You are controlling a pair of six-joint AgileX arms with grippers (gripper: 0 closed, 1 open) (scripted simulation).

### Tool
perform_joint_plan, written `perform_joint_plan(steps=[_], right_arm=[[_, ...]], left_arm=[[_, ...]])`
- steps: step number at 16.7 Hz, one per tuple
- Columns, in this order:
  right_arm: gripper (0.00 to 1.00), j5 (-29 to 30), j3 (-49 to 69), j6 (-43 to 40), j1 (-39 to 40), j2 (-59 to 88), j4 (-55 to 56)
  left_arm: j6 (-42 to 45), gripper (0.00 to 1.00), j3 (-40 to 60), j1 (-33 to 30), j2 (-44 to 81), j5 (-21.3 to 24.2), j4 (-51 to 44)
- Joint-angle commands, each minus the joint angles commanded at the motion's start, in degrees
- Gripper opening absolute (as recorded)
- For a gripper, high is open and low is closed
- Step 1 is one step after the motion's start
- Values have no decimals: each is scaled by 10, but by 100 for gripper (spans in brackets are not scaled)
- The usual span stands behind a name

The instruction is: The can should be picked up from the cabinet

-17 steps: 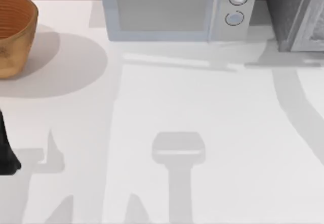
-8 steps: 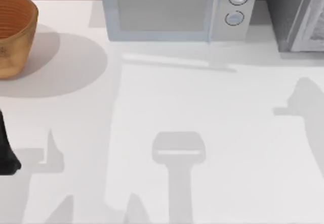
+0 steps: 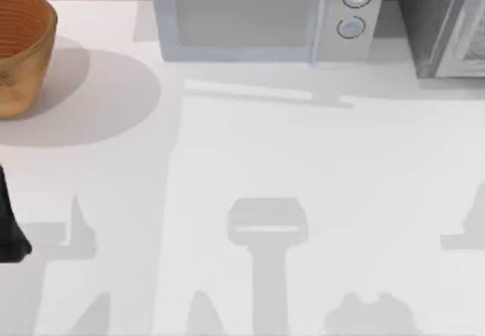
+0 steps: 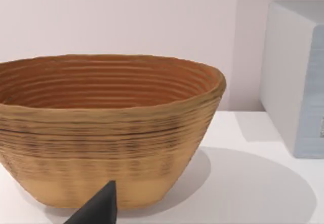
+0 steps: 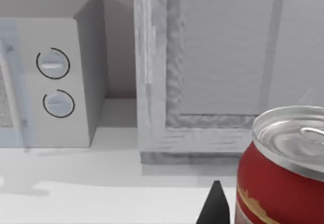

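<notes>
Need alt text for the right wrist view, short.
A red can with a silver top sits close to the camera, in front of a grey cabinet. A microwave with two round knobs stands beside the cabinet on the white table.

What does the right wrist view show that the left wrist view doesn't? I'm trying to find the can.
The right wrist view has the red can close to the camera, upright, with the grey cabinet behind it and the microwave's two dials. The left wrist view has the woven basket standing on the table, beside the microwave's side wall. Both share the microwave, the white table and a dark fingertip at the edge.
</notes>
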Motion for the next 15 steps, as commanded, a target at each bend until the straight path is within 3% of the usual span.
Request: perform_joint_plan(steps=[5,11,15], right_arm=[[0,-27,-88,0,-24,-81,42],[0,-28,-88,1,-23,-76,42],[0,-69,-64,1,-36,-4,85]], left_arm=[[0,100,0,0,0,0,0],[0,100,0,0,0,0,0],[0,100,0,0,0,0,0]])
